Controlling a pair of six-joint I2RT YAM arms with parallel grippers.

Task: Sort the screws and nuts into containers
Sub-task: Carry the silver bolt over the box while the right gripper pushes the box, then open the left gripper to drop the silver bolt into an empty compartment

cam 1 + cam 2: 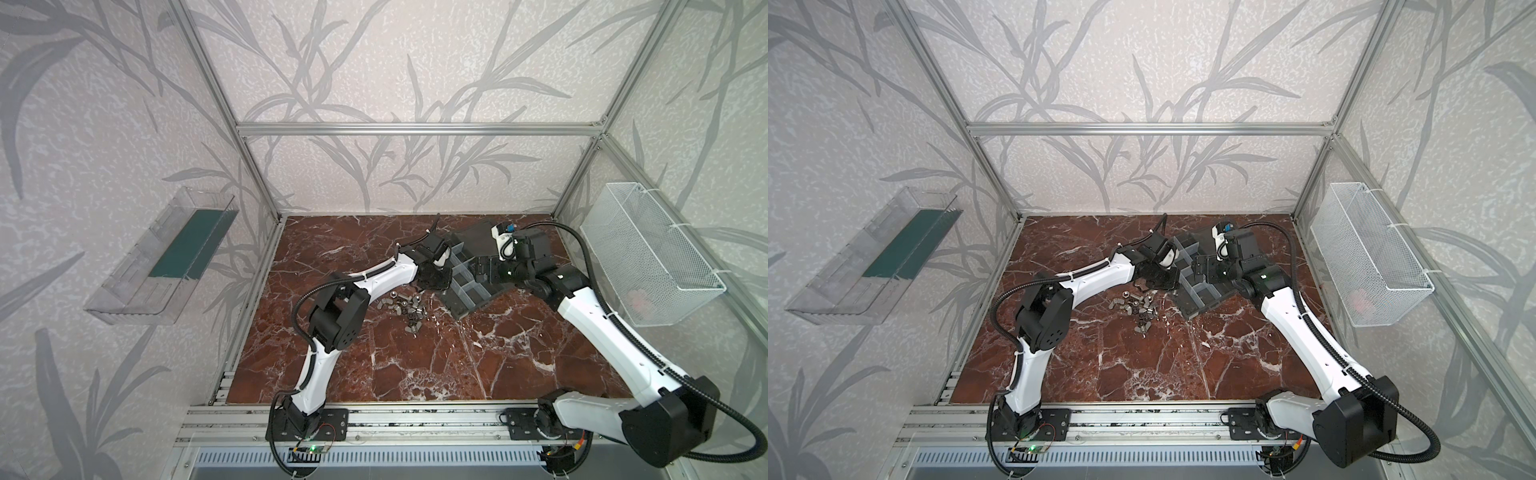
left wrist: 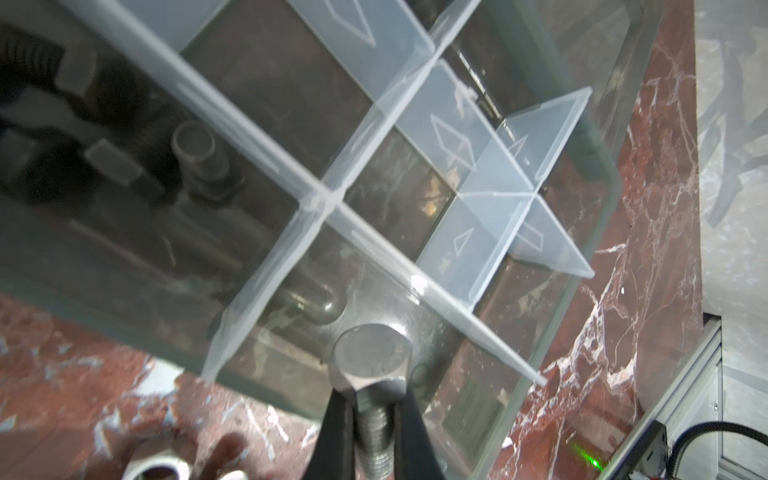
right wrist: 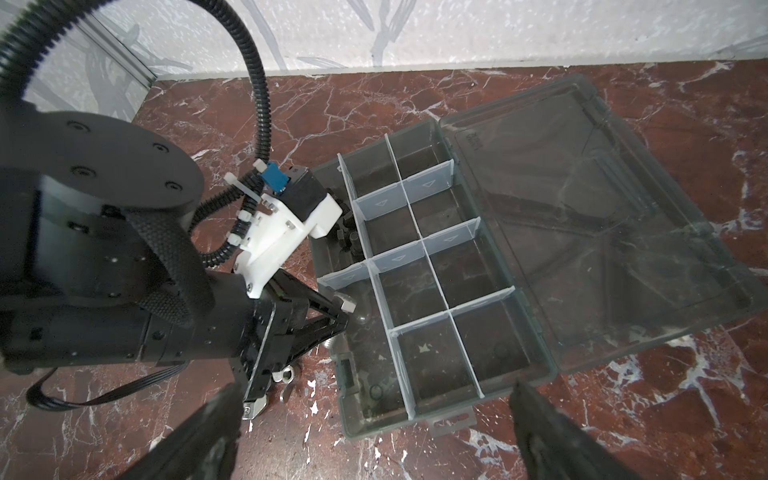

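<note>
My left gripper [image 2: 374, 419] is shut on a silver hex-head screw [image 2: 371, 365], clamped by its threaded shaft. It holds the screw [image 3: 345, 302] over the left edge of the open dark-grey organizer box [image 1: 469, 291] [image 1: 1200, 293], above one of the containers [image 3: 365, 353]. Translucent dividers [image 2: 332, 199] split the box. Dark screws [image 2: 199, 158] [image 3: 347, 237] lie in the adjoining compartment. A pile of silver and black nuts [image 1: 405, 307] [image 1: 1138, 309] lies on the marble floor left of the box. My right gripper [image 3: 374, 432] hangs open above the box's near end, holding nothing.
The box's lid [image 3: 602, 228] lies open flat towards the back right. A wing nut [image 3: 286, 376] rests beside the box under the left gripper. A white wire basket [image 1: 648, 253] hangs on the right wall, and a clear tray with a green base [image 1: 166, 257] on the left wall.
</note>
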